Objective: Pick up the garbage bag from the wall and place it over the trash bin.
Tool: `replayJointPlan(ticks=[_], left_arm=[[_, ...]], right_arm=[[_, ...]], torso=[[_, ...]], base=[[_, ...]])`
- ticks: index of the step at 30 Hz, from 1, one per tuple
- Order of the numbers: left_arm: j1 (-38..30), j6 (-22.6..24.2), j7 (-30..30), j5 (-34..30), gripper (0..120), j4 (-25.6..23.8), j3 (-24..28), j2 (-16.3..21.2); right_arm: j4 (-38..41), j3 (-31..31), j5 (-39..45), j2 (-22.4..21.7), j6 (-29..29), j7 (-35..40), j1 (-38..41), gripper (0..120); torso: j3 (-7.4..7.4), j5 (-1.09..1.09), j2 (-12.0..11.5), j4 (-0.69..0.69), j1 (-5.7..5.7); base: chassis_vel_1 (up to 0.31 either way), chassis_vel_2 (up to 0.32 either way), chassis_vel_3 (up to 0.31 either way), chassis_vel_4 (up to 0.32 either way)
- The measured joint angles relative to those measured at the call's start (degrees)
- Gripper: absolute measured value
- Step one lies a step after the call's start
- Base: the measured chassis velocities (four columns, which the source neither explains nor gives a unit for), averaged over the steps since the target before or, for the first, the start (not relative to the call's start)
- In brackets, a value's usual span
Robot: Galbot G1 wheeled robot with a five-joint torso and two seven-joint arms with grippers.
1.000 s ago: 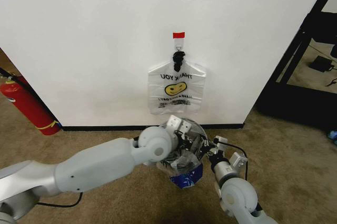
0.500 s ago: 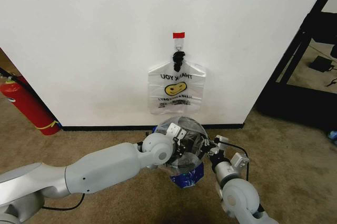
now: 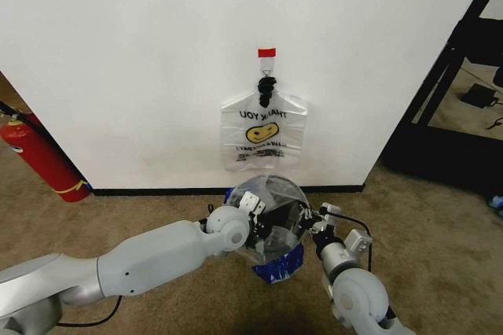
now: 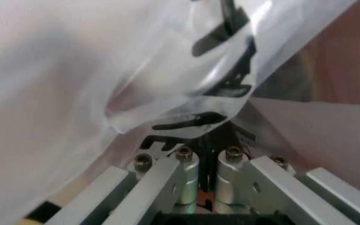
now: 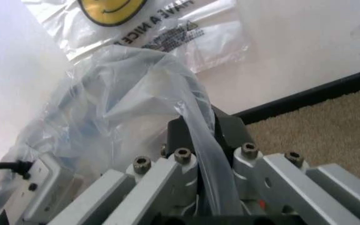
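Observation:
The garbage bag (image 3: pixel 271 197), translucent with blue patches low down, is draped over the trash bin (image 3: pixel 277 234), whose dark mesh shows through the film. My left gripper (image 3: pixel 253 209) is at the bag's left side, shut on its plastic. The left wrist view shows that film (image 4: pixel 105 70) running down into the closed left gripper (image 4: pixel 206 140). My right gripper (image 3: pixel 321 221) is shut on the bag's right side. In the right wrist view a fold of the bag (image 5: pixel 123 117) is pinched in the right gripper (image 5: pixel 208 140). The wall (image 3: pixel 141 52) stands just behind.
A like smiley bag (image 3: pixel 263 134) hangs from a black hook (image 3: pixel 267 83) under a red tape strip (image 3: pixel 267 53), directly above the bin. A red fire extinguisher (image 3: pixel 39 158) leans at the left. A black frame (image 3: pixel 464 60) stands at the right. Brown carpet lies around the bin.
My left arm has drawn back and down, lowering its gripper along the bag's left side. The right gripper has stayed put.

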Motion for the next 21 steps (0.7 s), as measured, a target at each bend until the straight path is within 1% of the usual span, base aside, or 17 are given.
replayJointPlan(ticks=[4, 6, 14, 16, 18, 21], left_arm=[[0.09, -0.11, 0.38, -0.14, 0, -0.70, -0.50, -0.21], [0.07, -0.25, 0.64, -0.28, 0, -1.89, -0.48, -0.87], [-2.45, -0.16, 0.62, -0.55, 0, -2.70, 2.30, -3.41], [-2.91, -0.16, 0.63, -0.55, 0, -2.30, 2.67, -3.95], [-3.87, -0.15, 0.78, -0.51, 0, 0.38, 3.35, -5.73], [-4.49, -0.18, 1.47, -0.04, 0, 3.00, 3.96, -6.76]], right_arm=[[-0.24, -0.13, -0.31, 0.20, 0.09, 0.02, 0.12, 1], [-0.48, -0.46, -0.69, 0.32, 0.11, 0.03, 0.28, 1], [-0.95, -1.03, -1.76, 0.78, 0.20, -0.38, 0.17, 1], [-0.95, -1.11, -1.84, 0.82, 0.20, -0.46, 0.09, 1], [-0.94, -1.32, -2.06, 0.75, 0.34, -0.89, -0.32, 1], [-0.56, -1.31, -2.10, 0.47, 0.51, -1.13, -0.48, 1]], torso=[[0.00, 0.00, 0.00, 0.00, 0.00], [0.00, 0.00, 0.00, 0.00, 0.00], [0.00, 0.01, 0.00, -0.01, 0.00], [0.00, 0.01, 0.00, 0.00, 0.00], [0.00, 0.01, 0.00, -0.01, 0.00], [0.00, 0.00, 0.00, -0.02, 0.00]], base=[[0.000, 0.000, 0.000, 0.000], [0.000, 0.000, 0.000, 0.000], [0.000, 0.000, 0.000, 0.000], [0.000, 0.000, 0.000, 0.000], [0.000, 0.000, 0.000, 0.000], [0.000, 0.000, 0.000, 0.000]])
